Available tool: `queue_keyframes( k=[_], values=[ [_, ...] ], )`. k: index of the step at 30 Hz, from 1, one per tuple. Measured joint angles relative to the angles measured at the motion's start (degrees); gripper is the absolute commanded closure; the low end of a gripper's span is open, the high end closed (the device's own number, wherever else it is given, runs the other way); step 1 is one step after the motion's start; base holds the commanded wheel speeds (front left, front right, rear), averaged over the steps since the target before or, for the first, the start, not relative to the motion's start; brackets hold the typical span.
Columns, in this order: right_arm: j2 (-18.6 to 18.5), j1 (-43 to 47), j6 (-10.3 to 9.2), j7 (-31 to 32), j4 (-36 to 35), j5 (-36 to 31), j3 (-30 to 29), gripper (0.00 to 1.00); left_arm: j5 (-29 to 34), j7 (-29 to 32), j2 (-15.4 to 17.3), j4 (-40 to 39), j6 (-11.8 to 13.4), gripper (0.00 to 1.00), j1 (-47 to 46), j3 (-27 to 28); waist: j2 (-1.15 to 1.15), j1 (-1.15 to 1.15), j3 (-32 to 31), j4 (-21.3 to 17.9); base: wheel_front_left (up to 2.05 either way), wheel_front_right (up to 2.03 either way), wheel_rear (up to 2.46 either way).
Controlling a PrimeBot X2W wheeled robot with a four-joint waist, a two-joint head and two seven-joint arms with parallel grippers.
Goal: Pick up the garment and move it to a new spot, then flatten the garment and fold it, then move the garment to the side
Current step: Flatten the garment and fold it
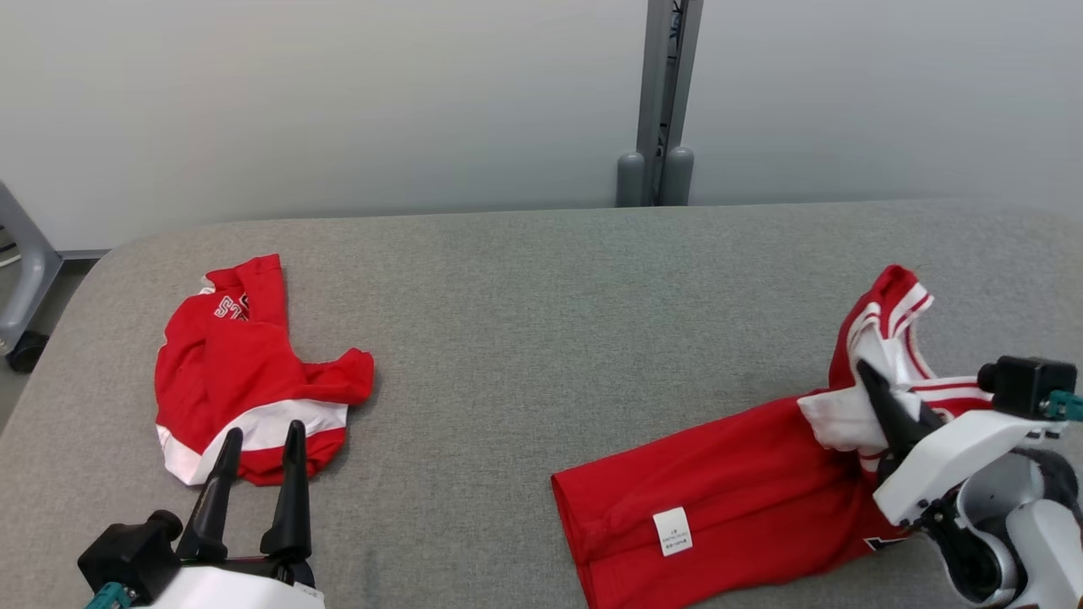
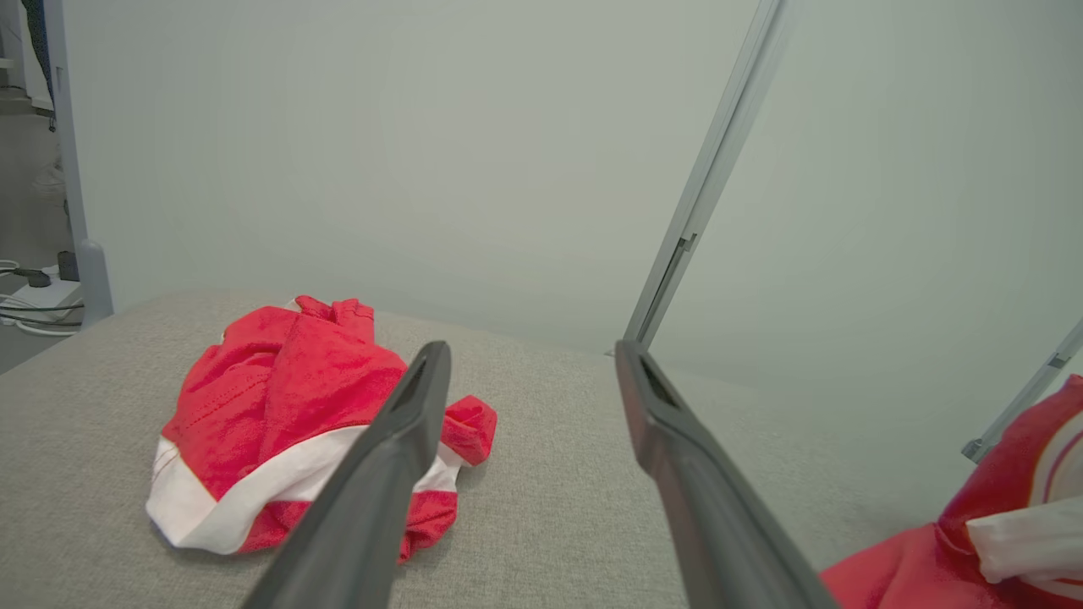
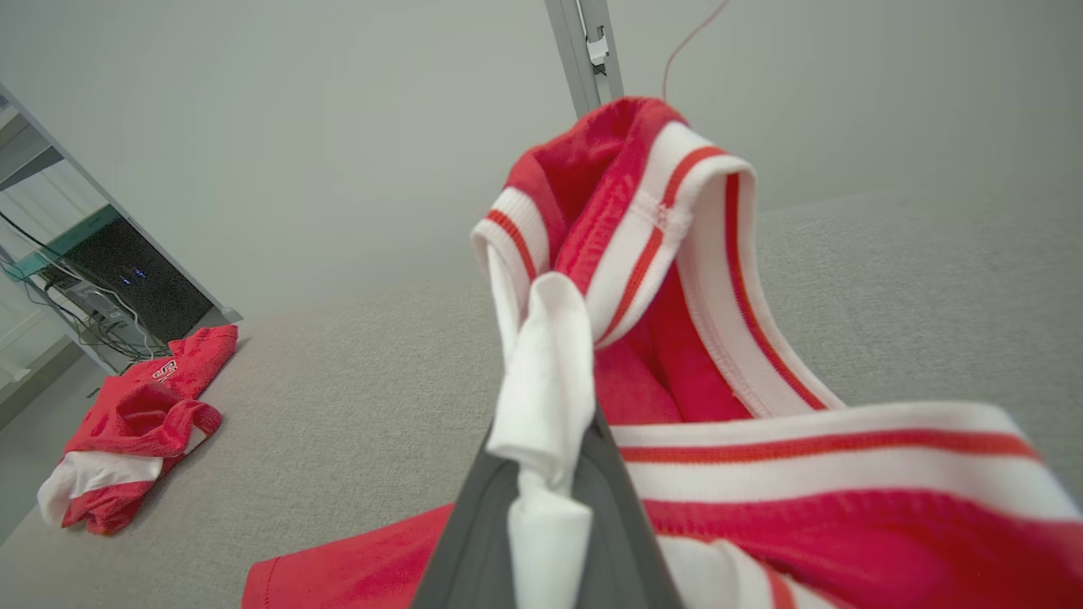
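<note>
In the head view, your right gripper [image 1: 880, 397] is pinched tight on a white fold at the neck end of the red garment [image 1: 728, 507], which lies on the right side of the grey table [image 1: 525, 338]. Its long axis runs on a slant, the hem with its white label pointing toward the table's middle and the striped neck end lifted at the right. Your left gripper [image 1: 258, 457] is spread wide and empty, just in front of a second, crumpled red garment [image 1: 245, 372] at the far left. In the left wrist view, that crumpled garment lies mostly left of the gap between the spread fingers [image 2: 398, 440], well apart from the one you hold [image 2: 973, 550]. In the right wrist view, the gripper [image 3: 546, 440] grips only a thin bunch of white cloth, with the striped trim [image 3: 677, 211] standing up above it. That is the risk: with such a narrow hold on one end the cloth may slip free, or the body may twist and bunch as it drags, and the hem may fold under
</note>
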Motion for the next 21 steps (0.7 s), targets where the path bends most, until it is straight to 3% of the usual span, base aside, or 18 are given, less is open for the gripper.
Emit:
queue_keyframes(
  k=[9,21],
  values=[
    [7.16,8.47,0.0,11.4,-13.56,-1.29,1.23,1.0,3.28,-0.01,-2.65,2.4,-3.47,0.0,0.47,1.89,0.0,0.0,-0.34,3.23,0.0,0.0,0.0],
    [12.7,12.0,0.0,15.52,-12.32,-4.81,4.55,1.0,4.8,-0.03,-3.99,6.44,-6.2,0.0,-1.41,2.49,0.0,0.0,-0.09,7.24,0.0,0.0,0.0]
  ],
)
